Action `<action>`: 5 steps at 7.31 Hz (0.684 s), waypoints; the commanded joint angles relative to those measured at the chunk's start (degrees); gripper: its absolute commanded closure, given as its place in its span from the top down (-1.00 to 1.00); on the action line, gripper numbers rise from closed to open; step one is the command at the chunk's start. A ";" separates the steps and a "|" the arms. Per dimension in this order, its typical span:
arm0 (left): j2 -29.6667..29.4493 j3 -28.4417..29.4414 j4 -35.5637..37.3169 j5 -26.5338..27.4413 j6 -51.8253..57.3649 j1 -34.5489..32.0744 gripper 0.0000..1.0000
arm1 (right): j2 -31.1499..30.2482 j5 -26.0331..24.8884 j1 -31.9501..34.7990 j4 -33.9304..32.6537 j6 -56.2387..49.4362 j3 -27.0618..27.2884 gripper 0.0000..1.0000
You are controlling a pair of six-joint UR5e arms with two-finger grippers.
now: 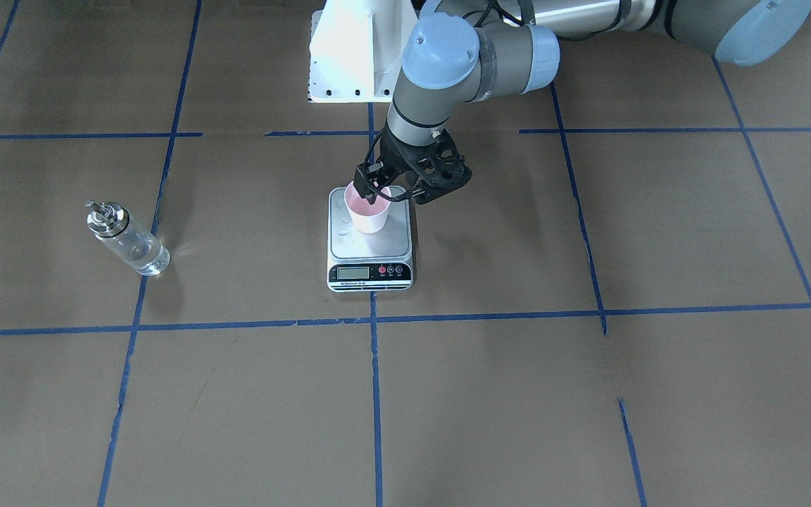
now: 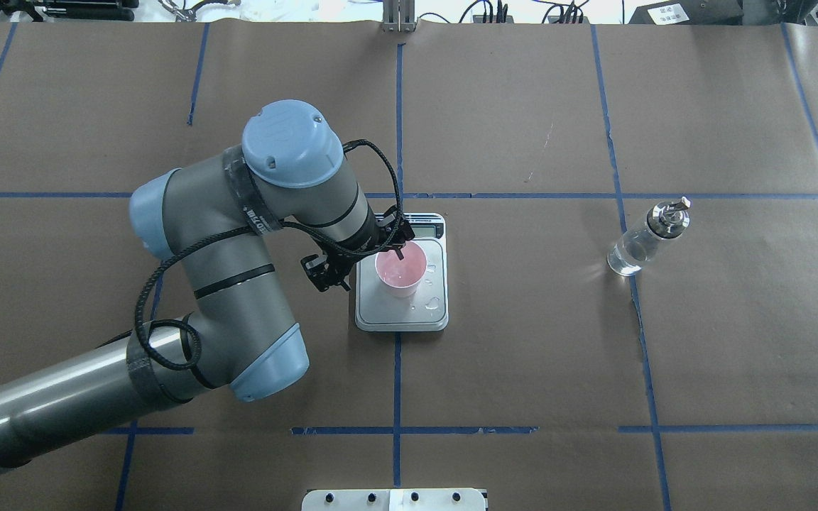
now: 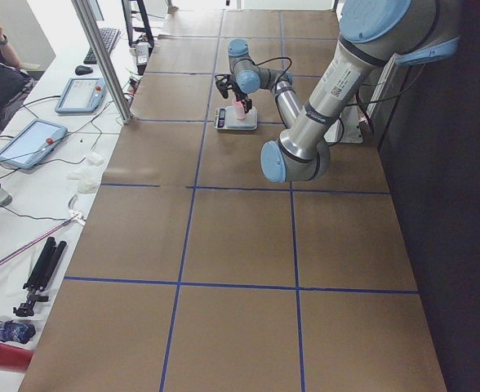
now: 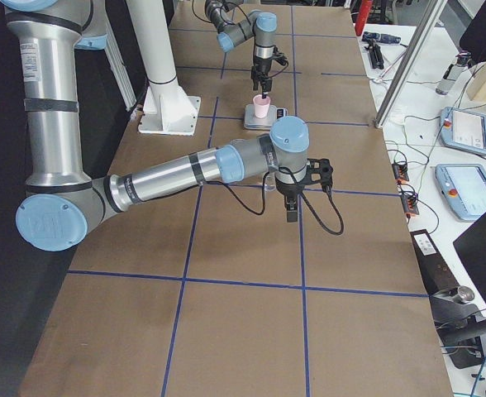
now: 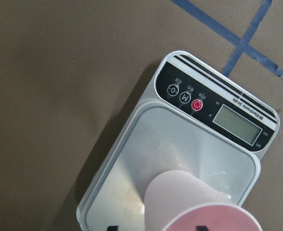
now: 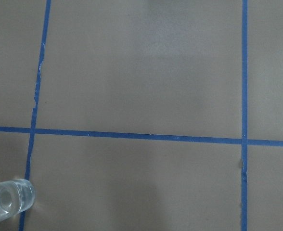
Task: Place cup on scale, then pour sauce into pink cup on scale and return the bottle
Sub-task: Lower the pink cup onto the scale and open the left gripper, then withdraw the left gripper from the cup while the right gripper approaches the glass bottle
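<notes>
Between left fingers (image 5: 111, 227), cup (image 1: 369, 211) rim, on scale (image 1: 391, 243).

left end effector (image 1: 376, 187) low and downward — right end effector (image 4: 296, 212) downward too, arm (image 4: 177, 174) outstretched

robotics lab, brown-papered table (image 2: 522, 106), blue tape grid (image 2: 397, 369), teach pendants (image 3: 29, 142) on side bench (image 3: 28, 253)

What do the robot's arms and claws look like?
The left arm and the right arm are fat grey metal tubes with rounded light-blue caps at the joints. A black cable loops along the left one. The left claw and the right claw are small, black and two-fingered.
</notes>
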 commanded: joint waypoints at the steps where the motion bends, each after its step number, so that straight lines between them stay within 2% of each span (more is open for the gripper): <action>1: 2.79 -9.80 8.39 -0.17 6.31 -1.38 1.00 | -0.20 -0.22 -0.63 -0.45 0.94 3.58 1.00; 2: 3.93 -13.85 11.75 -0.43 9.49 -3.48 1.00 | -0.20 -0.39 -2.03 -0.45 5.99 7.35 1.00; 3: 6.98 -17.64 12.13 -0.43 11.95 -4.98 1.00 | -0.98 -0.91 -4.22 -0.53 11.09 11.82 1.00; 4: 9.01 -19.76 12.31 -0.52 15.89 -7.78 1.00 | -1.43 -3.70 -8.94 -2.01 18.10 16.74 1.00; 5: 10.25 -20.48 13.35 -0.52 18.98 -8.76 1.00 | -1.43 -8.87 -14.82 -3.16 26.35 20.88 1.00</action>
